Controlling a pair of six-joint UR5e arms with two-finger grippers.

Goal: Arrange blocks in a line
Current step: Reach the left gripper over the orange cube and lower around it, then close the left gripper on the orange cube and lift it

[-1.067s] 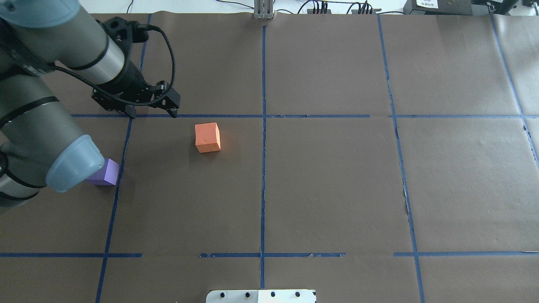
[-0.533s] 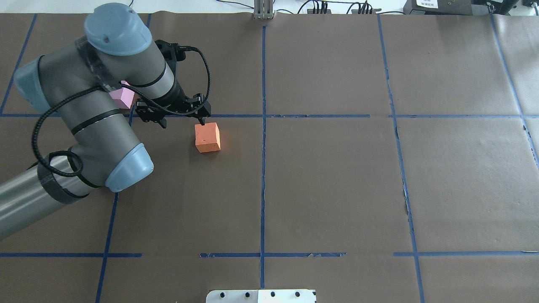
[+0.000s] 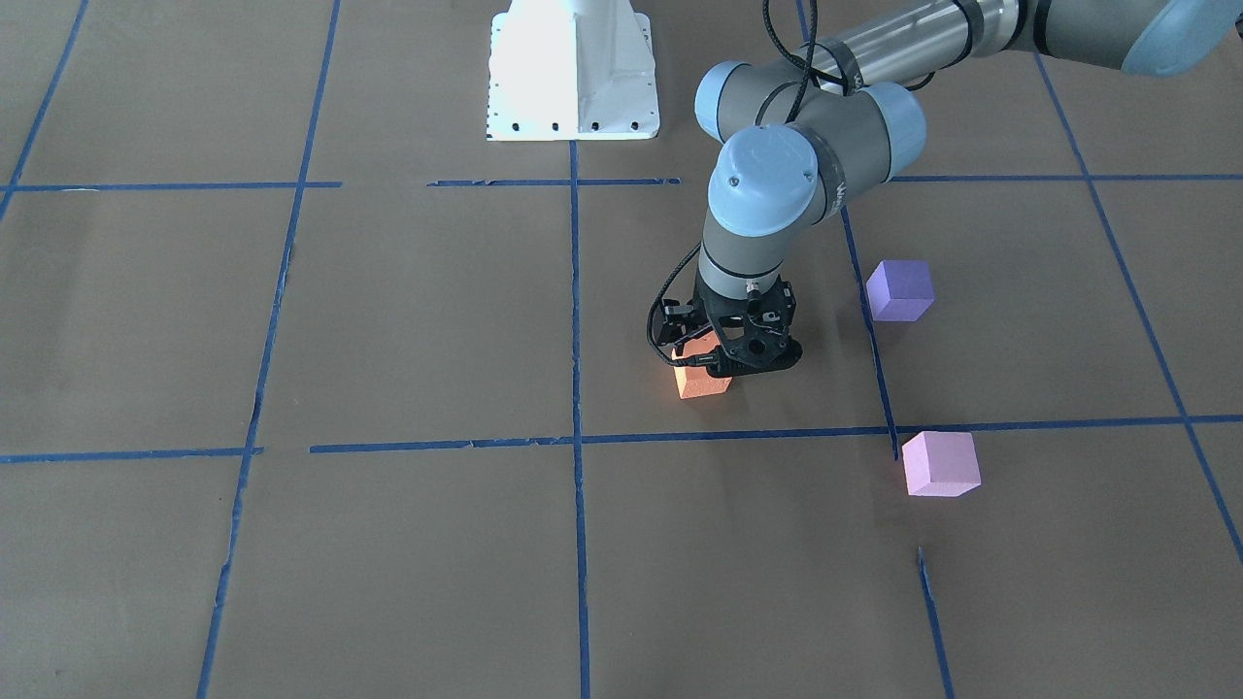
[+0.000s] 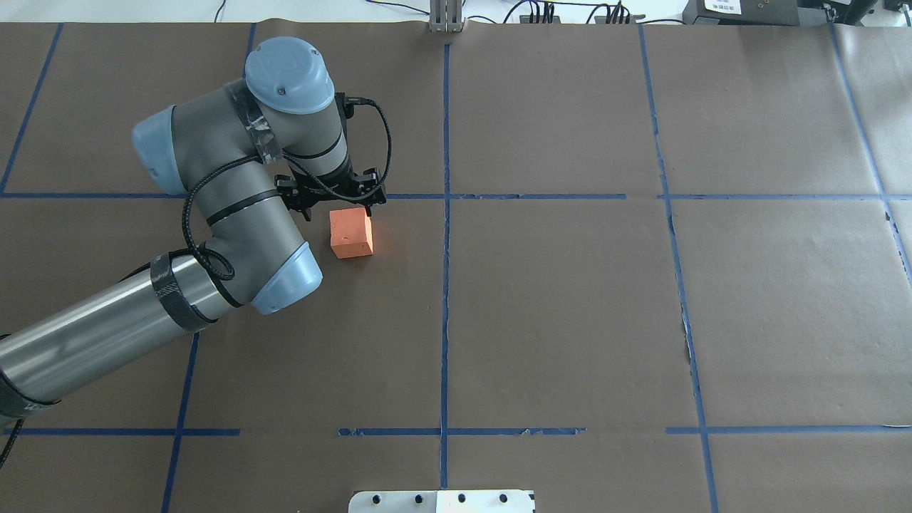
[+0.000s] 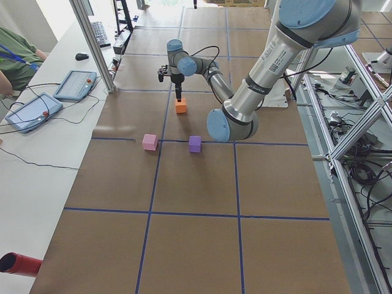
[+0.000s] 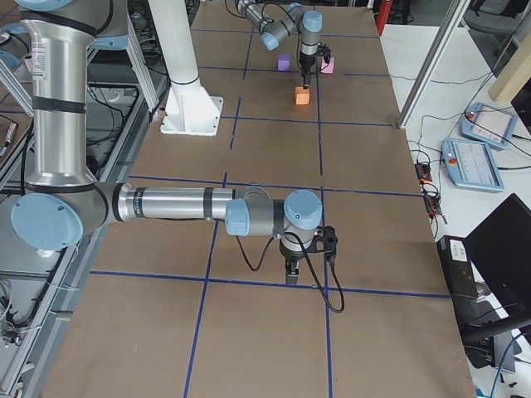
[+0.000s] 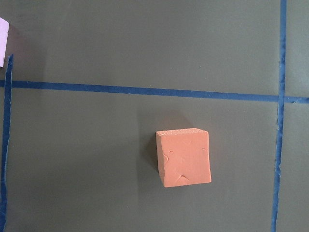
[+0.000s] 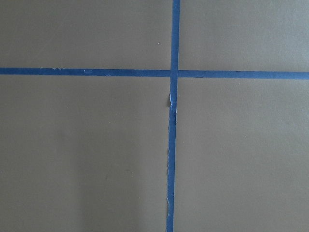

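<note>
One orange block [image 4: 351, 234] sits beneath your left gripper [image 4: 338, 205], jaws wide, empty, seemingly poised to grasp. Your right gripper [image 6: 290, 278]: cannot tell.

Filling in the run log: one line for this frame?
phase: approach | left gripper: open, above orange block | purple block, pink block: untouched, not in line | right gripper: state unclear

You have open tabletop [image 4: 556, 299] all round the orange block [image 4: 351, 233]; left tool [image 4: 336, 206] hangs just above it. Purple block [image 3: 899, 289], pink block [image 3: 940, 463] well apart from it.
</note>
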